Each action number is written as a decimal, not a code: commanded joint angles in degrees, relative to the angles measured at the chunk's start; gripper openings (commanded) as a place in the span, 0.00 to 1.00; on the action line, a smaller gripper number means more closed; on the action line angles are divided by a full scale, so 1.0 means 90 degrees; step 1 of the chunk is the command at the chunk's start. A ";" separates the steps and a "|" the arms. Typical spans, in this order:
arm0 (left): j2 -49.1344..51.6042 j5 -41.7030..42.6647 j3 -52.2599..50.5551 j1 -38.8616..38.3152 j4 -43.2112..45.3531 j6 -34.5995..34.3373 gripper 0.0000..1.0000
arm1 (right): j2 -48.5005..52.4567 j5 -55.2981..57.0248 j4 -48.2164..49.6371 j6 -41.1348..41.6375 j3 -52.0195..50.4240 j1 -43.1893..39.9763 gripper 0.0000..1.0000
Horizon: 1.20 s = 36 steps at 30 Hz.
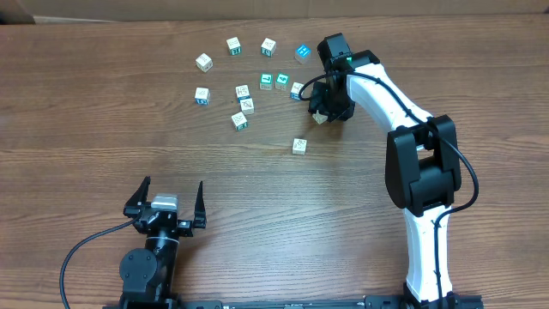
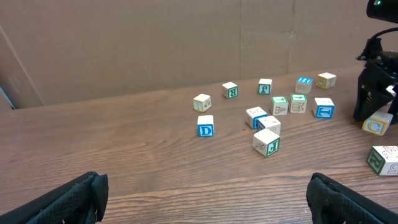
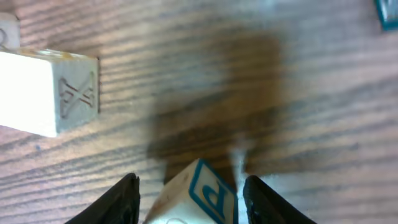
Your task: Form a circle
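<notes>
Several small whitish letter cubes lie at the far middle of the table. A loose arc runs from one cube [image 1: 203, 62] to a teal-faced one [image 1: 302, 53], with a cluster [image 1: 266, 82] below it. My right gripper [image 1: 322, 112] points down just right of the cluster. In the right wrist view its jaws [image 3: 191, 190] stand open around a tilted cube with a blue letter [image 3: 205, 193], with a gap on each side. A lone cube [image 1: 299, 146] lies nearer. My left gripper [image 1: 172, 184] rests wide open and empty at the near left.
A cube marked X [image 3: 50, 93] lies close to the left of the right gripper's fingers. The right arm [image 1: 420, 163] reaches in from the near right edge. In the left wrist view a D cube [image 2: 205, 126] stands in line with the left gripper [image 2: 205, 186], far ahead of it.
</notes>
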 commanded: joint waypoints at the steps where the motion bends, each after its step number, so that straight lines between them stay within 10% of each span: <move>1: -0.0068 -0.0017 -0.0022 0.0036 0.0005 0.0146 1.00 | 0.0036 0.0170 0.0177 -0.0823 -0.0058 0.0017 0.51; 16: -0.0068 -0.0017 -0.0022 0.0036 0.0005 0.0146 1.00 | 0.0036 0.0335 0.0117 -0.1870 -0.0058 0.0022 0.36; 28: -0.0068 -0.0017 -0.0022 0.0036 0.0005 0.0146 1.00 | 0.0036 0.0335 -0.0092 -0.1872 -0.0058 0.0017 0.52; 36: -0.0068 -0.0017 -0.0022 0.0036 0.0005 0.0146 0.99 | 0.0036 0.0335 -0.0143 -0.1868 -0.0058 0.0017 0.38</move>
